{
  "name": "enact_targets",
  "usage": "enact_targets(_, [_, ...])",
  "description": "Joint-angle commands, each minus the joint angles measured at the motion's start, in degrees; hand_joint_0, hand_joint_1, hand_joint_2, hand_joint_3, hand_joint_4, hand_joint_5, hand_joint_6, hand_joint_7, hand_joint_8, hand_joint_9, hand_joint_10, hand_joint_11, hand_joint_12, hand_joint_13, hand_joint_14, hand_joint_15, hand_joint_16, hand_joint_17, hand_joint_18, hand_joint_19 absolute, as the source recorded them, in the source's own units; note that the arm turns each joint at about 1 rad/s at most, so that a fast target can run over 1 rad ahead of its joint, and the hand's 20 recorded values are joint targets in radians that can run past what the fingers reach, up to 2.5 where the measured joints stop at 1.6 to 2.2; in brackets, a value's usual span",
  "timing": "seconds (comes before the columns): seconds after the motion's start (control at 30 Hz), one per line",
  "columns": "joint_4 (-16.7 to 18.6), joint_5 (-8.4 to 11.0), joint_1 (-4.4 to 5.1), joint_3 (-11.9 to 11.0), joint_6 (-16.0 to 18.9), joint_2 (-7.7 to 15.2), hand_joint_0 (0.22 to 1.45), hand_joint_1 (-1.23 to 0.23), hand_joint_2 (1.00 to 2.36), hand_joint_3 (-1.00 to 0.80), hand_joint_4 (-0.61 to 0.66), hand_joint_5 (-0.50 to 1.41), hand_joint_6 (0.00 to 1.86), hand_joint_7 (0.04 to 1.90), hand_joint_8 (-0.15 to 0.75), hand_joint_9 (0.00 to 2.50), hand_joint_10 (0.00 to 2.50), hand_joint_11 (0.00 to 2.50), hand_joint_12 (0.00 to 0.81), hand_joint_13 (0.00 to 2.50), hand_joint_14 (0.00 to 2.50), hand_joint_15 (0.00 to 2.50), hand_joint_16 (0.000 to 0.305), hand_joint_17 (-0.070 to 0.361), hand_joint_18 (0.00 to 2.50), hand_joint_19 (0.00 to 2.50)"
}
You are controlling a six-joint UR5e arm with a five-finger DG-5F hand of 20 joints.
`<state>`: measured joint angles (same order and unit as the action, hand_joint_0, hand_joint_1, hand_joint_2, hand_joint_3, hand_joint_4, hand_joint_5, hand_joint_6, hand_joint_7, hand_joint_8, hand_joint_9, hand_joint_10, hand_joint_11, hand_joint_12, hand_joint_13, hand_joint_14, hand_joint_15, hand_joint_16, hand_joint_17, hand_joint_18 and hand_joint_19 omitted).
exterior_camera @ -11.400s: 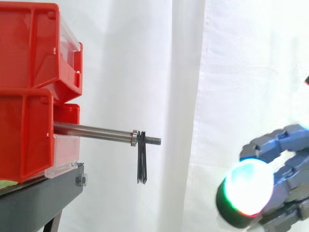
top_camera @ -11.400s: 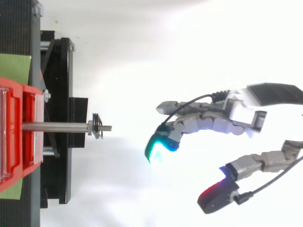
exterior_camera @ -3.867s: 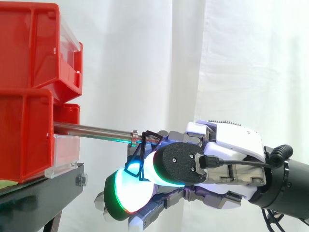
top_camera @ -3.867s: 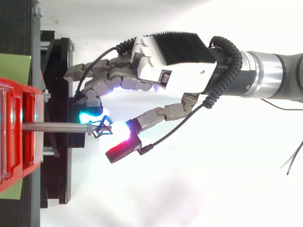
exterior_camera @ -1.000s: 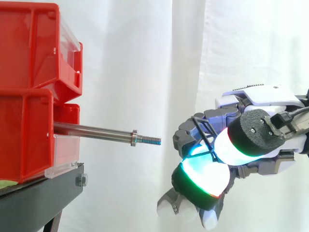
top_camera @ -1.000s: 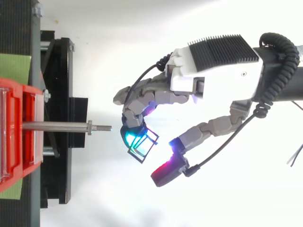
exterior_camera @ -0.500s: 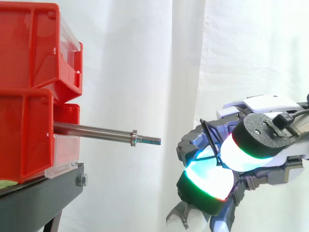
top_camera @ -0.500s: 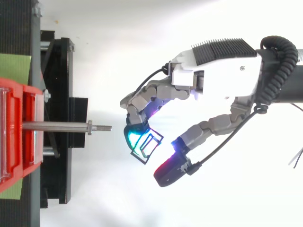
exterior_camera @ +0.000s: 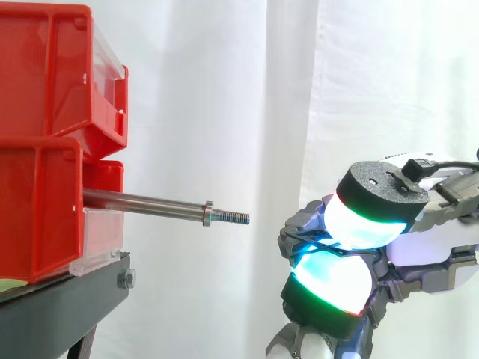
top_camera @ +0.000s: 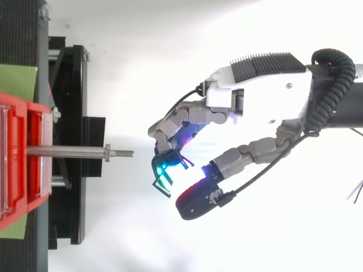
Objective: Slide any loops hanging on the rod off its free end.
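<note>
The steel rod (exterior_camera: 150,203) sticks out to the right from the lower red bin (exterior_camera: 37,209), and its threaded free end (exterior_camera: 236,218) is bare. In the top view the rod (top_camera: 74,152) ends well left of the hand. The black loops (top_camera: 161,181) are off the rod, caught on a curled cyan fingertip (top_camera: 164,168) with the dark, red-glowing thumb pad (top_camera: 195,202) close beside it. From the side, thin black loop strands (exterior_camera: 314,241) lie between two glowing pads. The hand (top_camera: 261,96) sits right of and slightly below the rod's tip, shut on the loops.
Two red bins (exterior_camera: 45,75) are stacked on a black stand (exterior_camera: 60,299) at the left. A green patch (top_camera: 17,79) lies on the stand in the top view. A white curtain (exterior_camera: 224,90) hangs behind. A gap separates the rod tip from the hand.
The loops, earlier hanging near the rod's end, came off with the hand. Over the last second the hand drifted right and down, and its thumb closed toward the fingertip carrying the loops.
</note>
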<state>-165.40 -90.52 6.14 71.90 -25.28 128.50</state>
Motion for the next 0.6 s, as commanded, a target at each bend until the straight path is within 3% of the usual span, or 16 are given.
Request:
enact_targets(0.0, [0.0,-0.01,0.01,0.0,0.4,0.0,0.61,-0.69,1.02,-0.31,0.14,-0.18,0.84,1.04,0.33,0.8,0.01,0.21,0.331,0.71,0.0,0.04,0.049,0.111,0.82,0.28])
enact_targets(0.1, [0.0,-0.01,0.01,0.0,0.6,0.0,0.62,-0.77,1.01,-0.31,0.14,-0.19,0.85,1.03,0.316,0.78,0.01,0.22,0.332,0.71,0.0,0.04,0.049,0.111,0.82,0.27])
enact_targets(0.27, [0.0,-0.01,0.01,0.0,0.6,0.0,0.67,-0.87,1.0,-0.47,0.14,-0.2,0.85,1.01,0.313,0.77,0.01,0.23,0.325,0.71,0.0,0.03,0.048,0.109,0.82,0.27])
enact_targets(0.57, [-0.3,0.08,0.01,0.0,1.0,0.0,0.67,-0.85,1.0,-0.5,0.16,-0.2,0.86,0.99,0.307,0.77,0.01,0.23,0.319,0.72,0.0,0.03,0.047,0.107,0.83,0.25])
